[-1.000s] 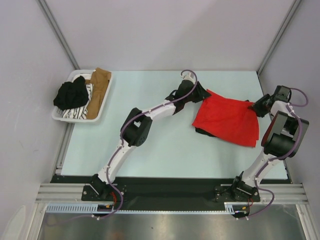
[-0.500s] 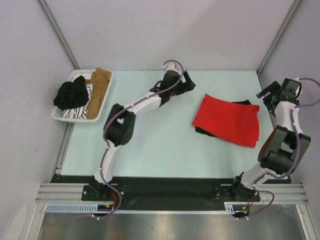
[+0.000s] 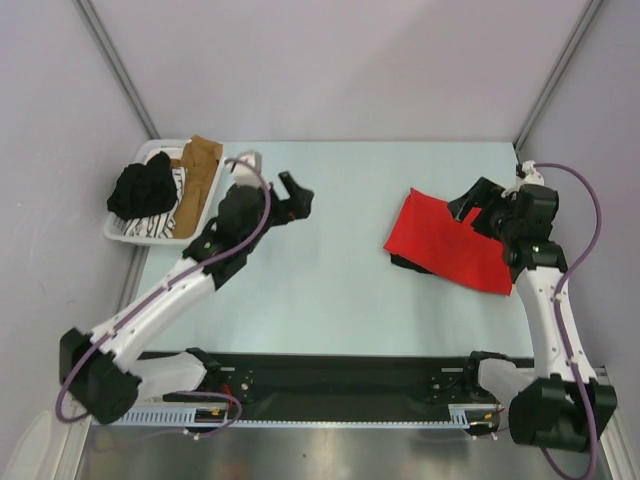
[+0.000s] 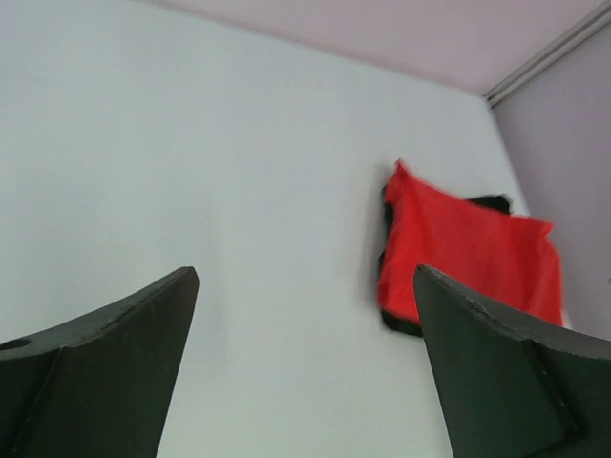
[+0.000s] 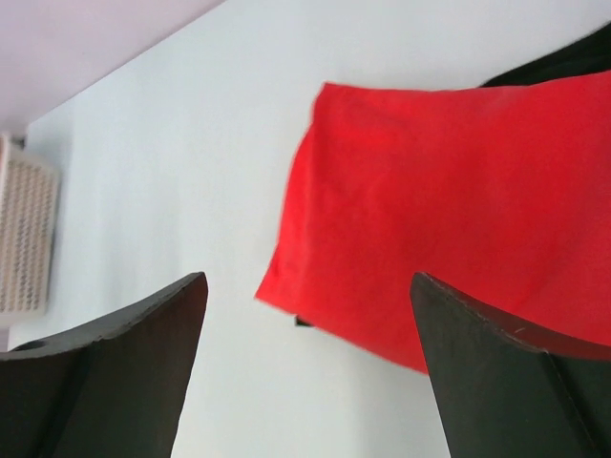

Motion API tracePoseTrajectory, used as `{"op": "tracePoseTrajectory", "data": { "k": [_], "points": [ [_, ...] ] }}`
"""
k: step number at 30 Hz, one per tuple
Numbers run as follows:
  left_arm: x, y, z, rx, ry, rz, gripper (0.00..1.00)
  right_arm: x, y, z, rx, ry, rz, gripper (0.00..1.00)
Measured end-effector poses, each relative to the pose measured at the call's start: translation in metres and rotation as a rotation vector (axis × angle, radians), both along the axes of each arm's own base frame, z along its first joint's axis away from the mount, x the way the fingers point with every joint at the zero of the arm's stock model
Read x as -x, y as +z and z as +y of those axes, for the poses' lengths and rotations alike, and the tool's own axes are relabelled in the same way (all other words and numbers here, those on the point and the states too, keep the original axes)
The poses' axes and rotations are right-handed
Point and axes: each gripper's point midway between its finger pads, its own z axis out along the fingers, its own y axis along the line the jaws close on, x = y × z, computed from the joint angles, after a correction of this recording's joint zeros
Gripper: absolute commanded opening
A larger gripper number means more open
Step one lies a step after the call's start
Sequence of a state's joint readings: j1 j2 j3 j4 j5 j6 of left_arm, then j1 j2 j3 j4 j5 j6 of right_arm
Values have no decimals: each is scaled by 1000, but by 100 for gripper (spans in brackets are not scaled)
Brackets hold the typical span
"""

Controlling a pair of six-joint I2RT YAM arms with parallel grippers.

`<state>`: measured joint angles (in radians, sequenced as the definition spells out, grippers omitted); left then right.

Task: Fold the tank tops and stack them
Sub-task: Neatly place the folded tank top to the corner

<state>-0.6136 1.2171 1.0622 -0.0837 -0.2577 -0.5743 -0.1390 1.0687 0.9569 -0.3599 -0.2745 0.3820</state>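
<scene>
The red tank top [image 3: 445, 245] lies folded flat on the right half of the table. The black tank top [image 3: 404, 263] lies under it, and only its edges show. My left gripper [image 3: 297, 194] is open and empty, above bare table at the back left, well apart from the stack. Its wrist view shows the red top [image 4: 468, 258] with a black edge [image 4: 401, 324] far ahead to the right. My right gripper [image 3: 470, 205] is open and empty, above the far right part of the red top [image 5: 449, 219]. A black corner [image 5: 563, 62] shows behind it.
A white basket [image 3: 160, 241] at the back left holds black, striped and brown cloth; its corner also shows in the right wrist view [image 5: 24, 239]. Grey walls and metal frame posts enclose the table. A black strip runs along the near edge.
My left arm has swung from beside the red top's far left edge back toward the basket. My right arm has pulled off the top, swung out to the far right, then back over it.
</scene>
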Motion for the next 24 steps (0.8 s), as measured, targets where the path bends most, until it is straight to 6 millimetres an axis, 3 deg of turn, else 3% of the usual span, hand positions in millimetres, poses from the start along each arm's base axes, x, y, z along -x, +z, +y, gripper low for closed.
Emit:
{"op": "tracePoseTrajectory", "data": {
  "k": [5,10,16,24],
  "points": [
    [57,-59,62,-59,71,36,100,41,5,53,-22,173,-85,96],
    [105,-100,104,-68,105,-6,100,84,-23,91,-33,315,-90,97],
    [129,-109,130,-25,144,-130,100,109,-54,92,-35,314,-77,96],
    [135,-100,136,0,155,-188,100,109,-55,92,-39,304,-79,94]
  ]
}}
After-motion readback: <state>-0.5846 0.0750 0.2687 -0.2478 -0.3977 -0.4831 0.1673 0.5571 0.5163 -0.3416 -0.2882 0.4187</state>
